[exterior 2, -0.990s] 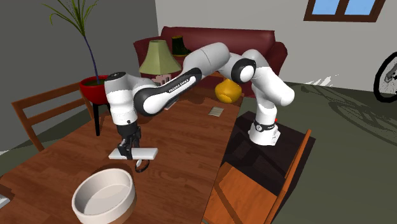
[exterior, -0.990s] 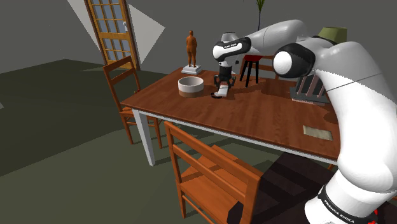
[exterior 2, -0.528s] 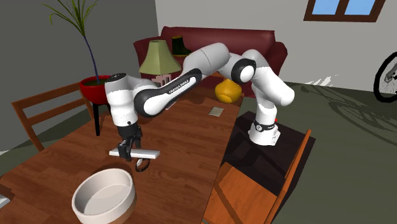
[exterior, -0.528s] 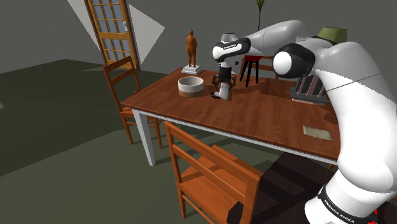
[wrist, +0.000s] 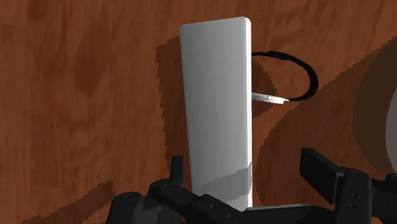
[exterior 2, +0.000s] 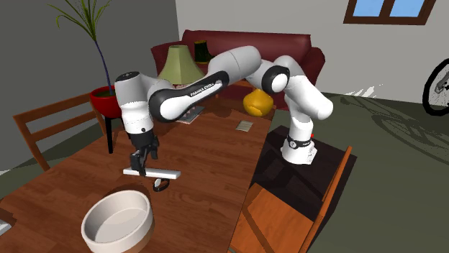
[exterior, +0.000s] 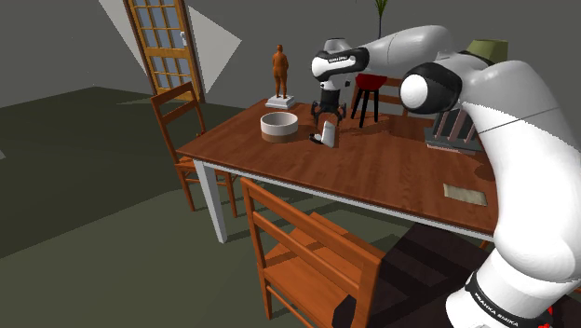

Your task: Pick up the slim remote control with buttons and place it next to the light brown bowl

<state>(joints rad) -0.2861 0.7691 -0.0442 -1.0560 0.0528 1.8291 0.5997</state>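
The slim remote [exterior 2: 160, 173] is a plain white slab lying tilted on the brown wooden table [exterior 2: 209, 154], a short way from the pale round bowl [exterior 2: 117, 219]. In the shoulder view the remote [exterior: 328, 137] lies just to the right of the bowl [exterior: 278, 126]. My gripper [exterior 2: 141, 165] hangs just above one end of the remote, open. In the wrist view the remote [wrist: 216, 114] runs away from the gripper [wrist: 248, 175], close to one finger [wrist: 176, 172] and well apart from the other. Neither finger clasps it.
A small black wristwatch with a white face [wrist: 286, 76] lies beside the remote. A brown figurine [exterior: 280, 75] stands behind the bowl. Wooden chairs [exterior: 307, 256] line the table's edges. A lamp [exterior 2: 179, 65], a yellow object [exterior 2: 258, 102] and a small card [exterior 2: 245, 126] occupy the far end.
The fingers have opened and let go of the remote, which now lies on the table. The hand has risen slightly above it.
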